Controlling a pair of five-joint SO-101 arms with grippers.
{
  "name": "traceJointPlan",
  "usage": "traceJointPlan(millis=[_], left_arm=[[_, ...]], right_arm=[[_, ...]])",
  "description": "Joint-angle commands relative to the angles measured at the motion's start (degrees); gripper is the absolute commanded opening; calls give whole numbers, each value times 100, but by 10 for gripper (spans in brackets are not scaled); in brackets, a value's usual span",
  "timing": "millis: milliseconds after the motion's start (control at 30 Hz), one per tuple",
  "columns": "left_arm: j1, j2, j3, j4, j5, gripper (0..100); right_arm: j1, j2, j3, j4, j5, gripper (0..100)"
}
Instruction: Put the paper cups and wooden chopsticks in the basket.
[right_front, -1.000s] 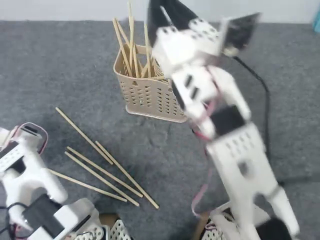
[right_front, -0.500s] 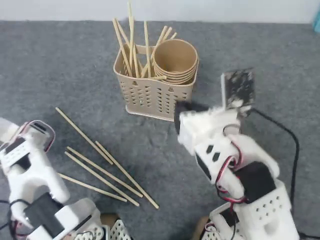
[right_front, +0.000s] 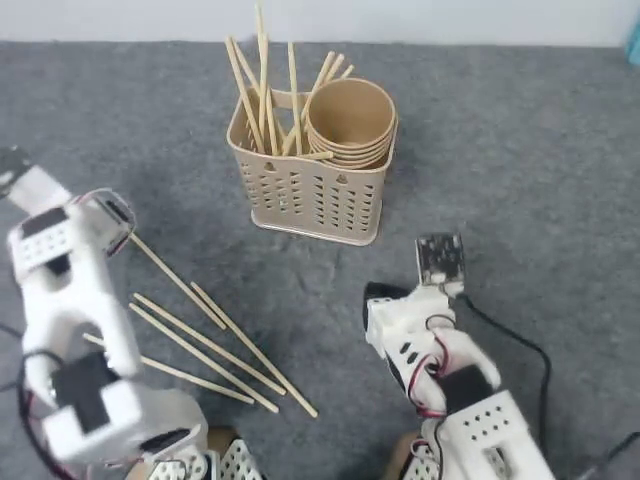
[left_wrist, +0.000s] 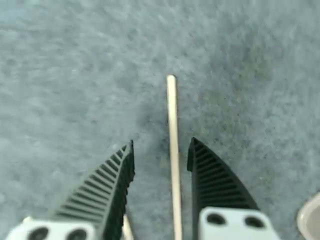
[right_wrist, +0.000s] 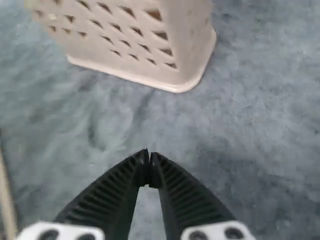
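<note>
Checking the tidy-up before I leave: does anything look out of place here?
Yes. Several wooden chopsticks lie scattered on the grey carpet beside the basket rather than in it. The paper cups sit stacked inside, and nothing looks spilled or broken.

A grey carpet (right_front: 560, 150) with a short, fuzzy nap covers the whole table top, and close up its fibres show faint brushed streaks. A pale, plain strip of wall (right_front: 120, 20) runs along its far edge and meets it in a straight line. At the far right corner sits a small teal object (right_front: 634, 40), cut off by the picture's edge and too little seen to identify.
</note>
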Motion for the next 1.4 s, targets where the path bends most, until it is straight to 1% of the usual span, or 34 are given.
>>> traceJointPlan(millis=[0, 200, 400, 467, 567, 633, 833, 1067, 1167, 1367], left_arm=[[220, 1081, -1332, 545, -26, 163], [202, 2796, -3011, 1292, -26, 163], [246, 3991, -4409, 1829, -26, 161], [246, 4255, -4813, 2084, -26, 133], [246, 4536, -5297, 2470, -26, 11], [255, 4615, -5516, 2752, -26, 17], [396, 4413, -6132, 3745, -35, 13], [536, 3385, -7099, 4563, -35, 13], [695, 2822, -7424, 4747, -53, 13], [1169, 1582, -7442, 4765, -70, 13]], right_arm=[[163, -268, 97, -277, -53, 8], [180, -268, 141, -233, -26, 8], [154, -268, 141, -224, -26, 8], [154, -268, 141, -224, -26, 8], [163, -268, 141, -224, -26, 8], [163, -268, 141, -224, -26, 8], [171, -268, 141, -224, -26, 8], [180, -268, 141, -224, -26, 8], [180, -268, 141, -242, -26, 8], [180, -268, 141, -259, -26, 8]])
